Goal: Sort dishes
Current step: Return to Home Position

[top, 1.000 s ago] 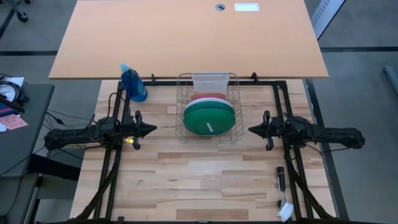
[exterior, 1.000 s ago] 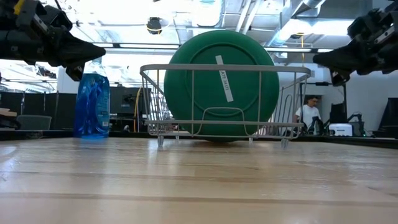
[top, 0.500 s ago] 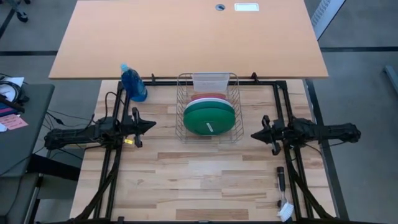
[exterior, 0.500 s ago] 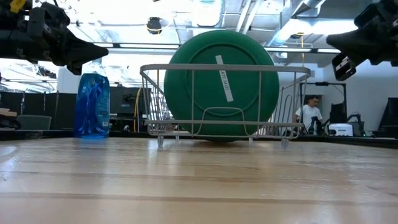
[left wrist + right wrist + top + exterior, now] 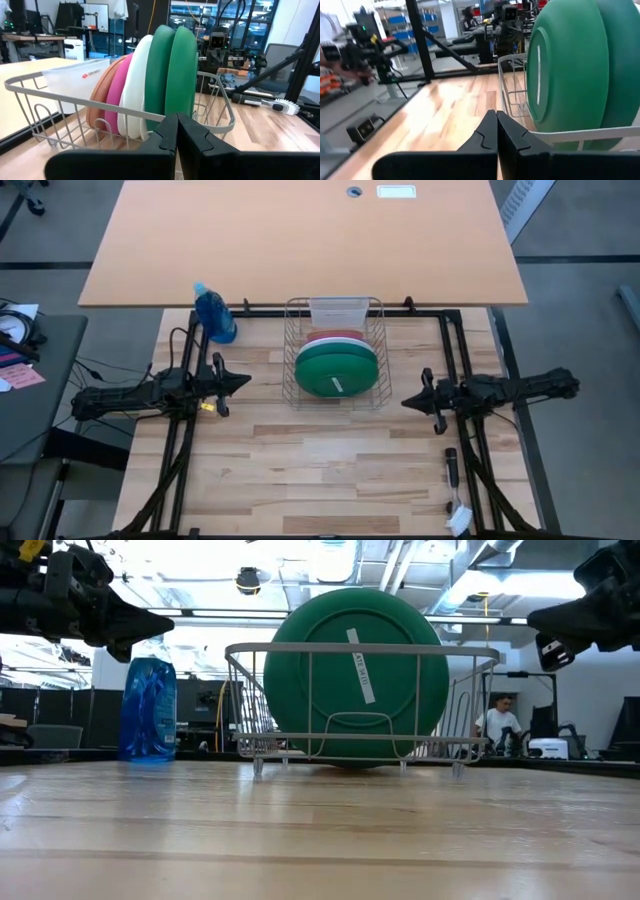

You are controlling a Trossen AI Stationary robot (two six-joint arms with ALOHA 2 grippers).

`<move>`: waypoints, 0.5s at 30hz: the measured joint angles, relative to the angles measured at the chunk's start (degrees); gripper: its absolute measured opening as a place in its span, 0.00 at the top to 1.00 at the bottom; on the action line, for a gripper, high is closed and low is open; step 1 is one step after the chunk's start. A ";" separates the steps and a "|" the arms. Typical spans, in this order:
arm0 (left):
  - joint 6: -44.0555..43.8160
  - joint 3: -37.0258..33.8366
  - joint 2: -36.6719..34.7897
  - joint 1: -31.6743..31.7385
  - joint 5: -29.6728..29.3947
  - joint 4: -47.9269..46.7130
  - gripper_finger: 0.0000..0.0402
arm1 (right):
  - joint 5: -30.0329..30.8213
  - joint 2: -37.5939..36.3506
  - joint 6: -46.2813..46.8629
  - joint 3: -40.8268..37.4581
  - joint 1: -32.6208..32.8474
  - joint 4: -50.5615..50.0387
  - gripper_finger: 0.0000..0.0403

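The dishes stand on edge in a wire rack (image 5: 291,380) at the table's far middle. Two dark green plates (image 5: 336,370) are nearest. Behind them stand a white one (image 5: 136,85), a magenta-pink one (image 5: 116,92) and a salmon-orange one (image 5: 99,97). Their lower rims rest in the rack. My left gripper (image 5: 246,383) hovers shut to the left of the rack, pointing at it. To the right of the rack my right gripper (image 5: 405,399) hovers shut, also pointing at it. Both are above the table and touch nothing.
A blue spray bottle (image 5: 214,313) stands at the far left. A brush (image 5: 453,485) lies by the right near edge. A white card (image 5: 339,310) leans in the rack's far end. A large tan tabletop (image 5: 300,240) lies beyond. Bare wood stretches in front of the rack.
My right gripper has drifted a little toward the table's near edge and has stayed shut. My left gripper has shifted slightly toward the far edge. The plates and the rack have not moved.
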 joint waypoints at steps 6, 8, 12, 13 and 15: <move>-1.09 0.00 0.00 0.00 0.11 -0.02 1.00 | -1.85 3.65 -4.03 0.03 -2.18 -0.44 1.00; -1.33 0.00 0.02 0.00 0.11 -0.04 1.00 | -2.21 4.20 -4.51 0.03 -3.30 -0.52 1.00; -3.07 0.00 0.02 0.00 0.38 -0.04 1.00 | -2.09 2.18 -6.43 0.03 -5.57 -0.54 1.00; -3.31 0.00 0.00 0.02 0.95 -0.02 1.00 | -2.01 1.27 -6.95 0.03 -6.27 -0.53 1.00; -3.62 0.00 0.00 0.00 1.52 -0.02 1.00 | -1.94 -0.73 -7.21 0.03 -7.86 -0.55 1.00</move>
